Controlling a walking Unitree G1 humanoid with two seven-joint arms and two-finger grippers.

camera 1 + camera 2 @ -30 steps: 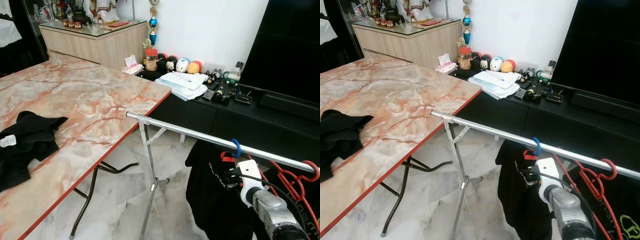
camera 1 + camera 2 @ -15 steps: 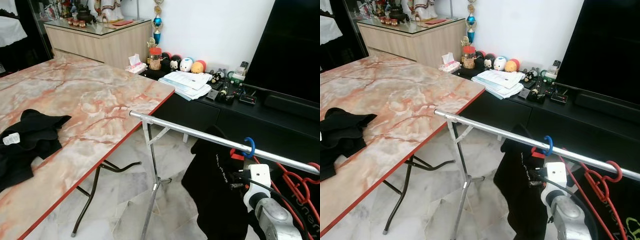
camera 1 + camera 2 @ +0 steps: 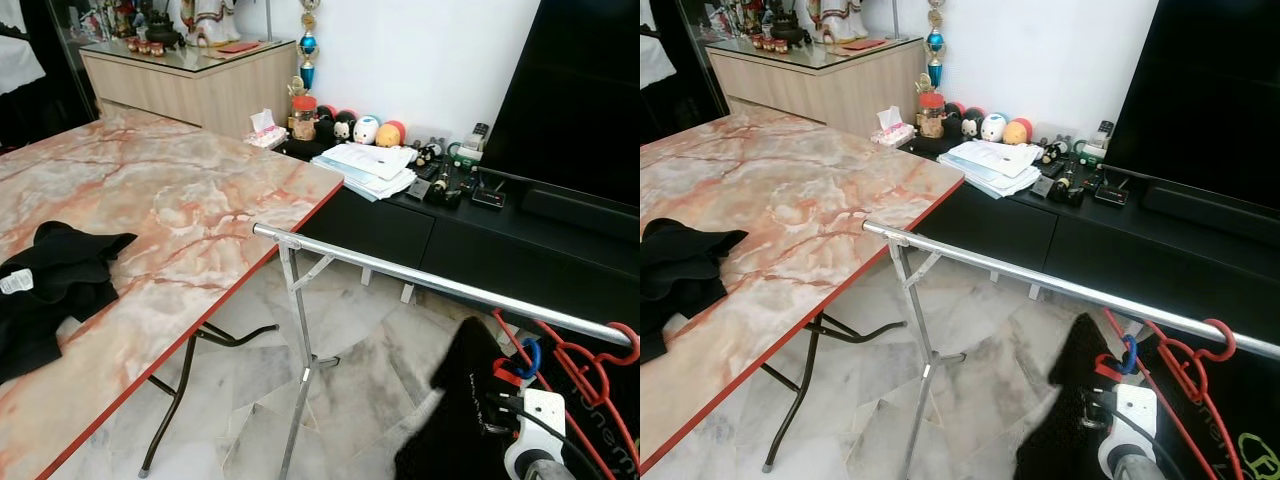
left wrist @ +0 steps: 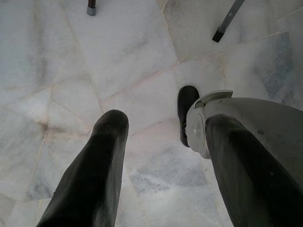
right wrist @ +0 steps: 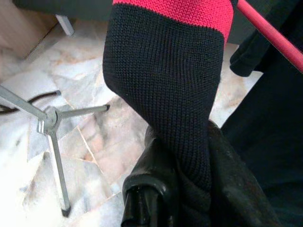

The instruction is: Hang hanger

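A blue hanger (image 3: 530, 357) carries a black garment (image 3: 455, 420) with a red collar (image 5: 175, 9). Its hook hangs just below the silver rail (image 3: 420, 280) of the clothes rack, near the rail's right end and apart from it. My right gripper (image 5: 182, 184) is shut on the garment's neck at the hanger, its fingers (image 5: 151, 179) pressed into the black knit. A red hanger (image 3: 590, 372) hooks over the rail just to the right. My left gripper (image 4: 165, 124) hangs open over the marble floor.
The rack's folding leg (image 3: 300, 350) stands on the floor left of the garment. A marble-patterned table (image 3: 180, 190) with black clothes (image 3: 50, 280) on it fills the left. A low black TV console (image 3: 480, 240) with clutter runs behind the rail.
The blue hook was over the rail; it now hangs below it. My right gripper has sunk and moved right with the hanger and garment.
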